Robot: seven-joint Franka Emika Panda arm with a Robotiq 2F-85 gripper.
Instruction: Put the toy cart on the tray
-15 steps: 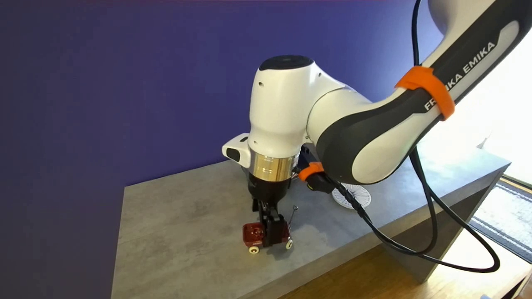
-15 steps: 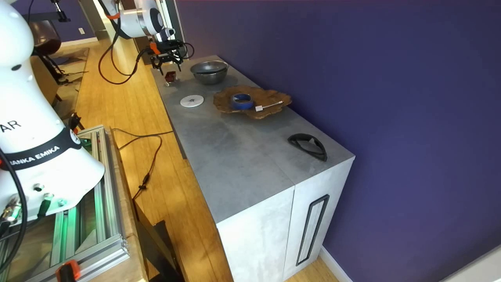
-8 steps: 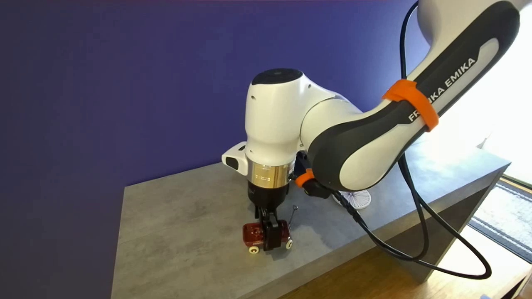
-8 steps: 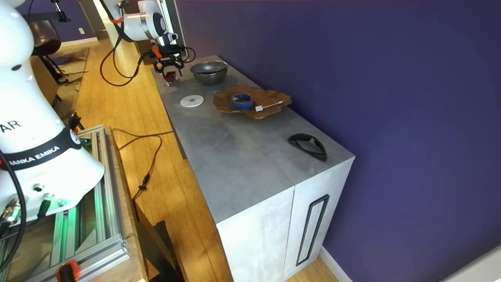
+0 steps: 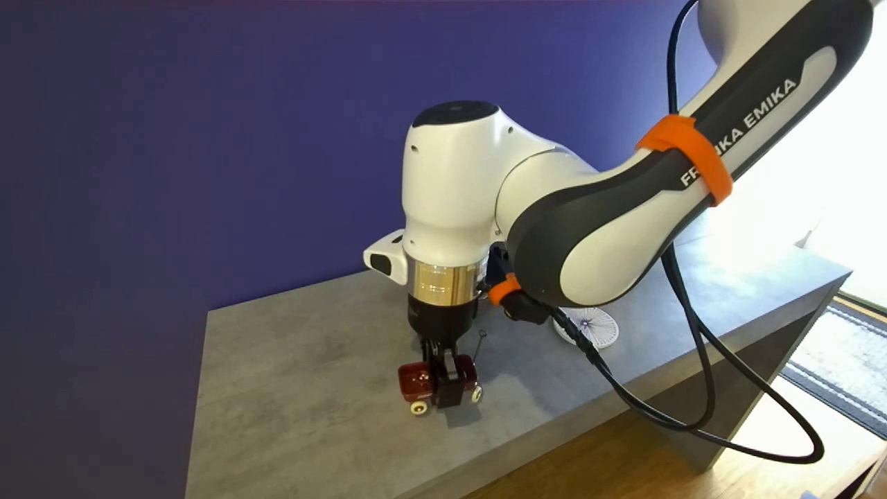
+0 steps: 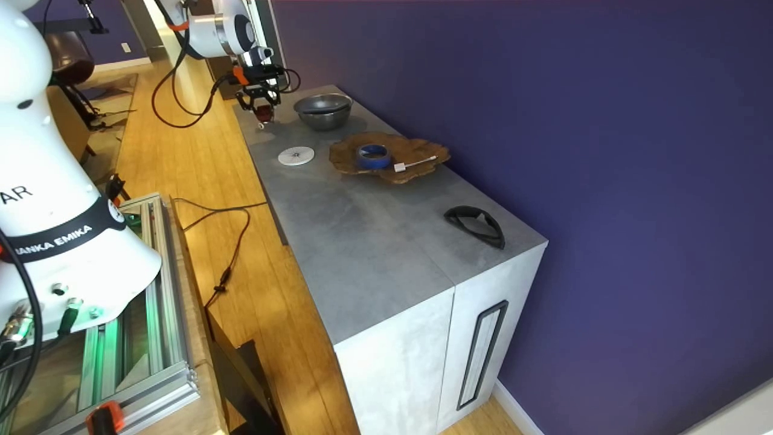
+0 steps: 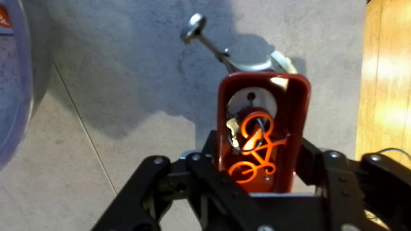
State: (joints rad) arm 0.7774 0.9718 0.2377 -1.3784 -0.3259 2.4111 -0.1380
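Note:
The toy cart, a small red wagon with pale wheels and a thin metal pull handle, is gripped across its sides by my gripper. In the wrist view the cart holds an orange bicycle charm, a metal ring and a pale disc. Its shadow falls apart from the wheels in an exterior view, so it seems slightly off the counter. The tray, a brown dish with an uneven rim, stands farther along the counter in an exterior view. A blue tape roll and a white adapter with a short lead lie in it.
A silver metal bowl stands close to the gripper, its rim entering the wrist view. A flat white disc lies between cart and tray. A black frame-like piece sits near the counter's end. A purple wall backs the counter.
My gripper came down around the cart, then its jaws shut on it. Since half a second ago, gripper and cart have risen a little together. The tray and its contents stayed put.

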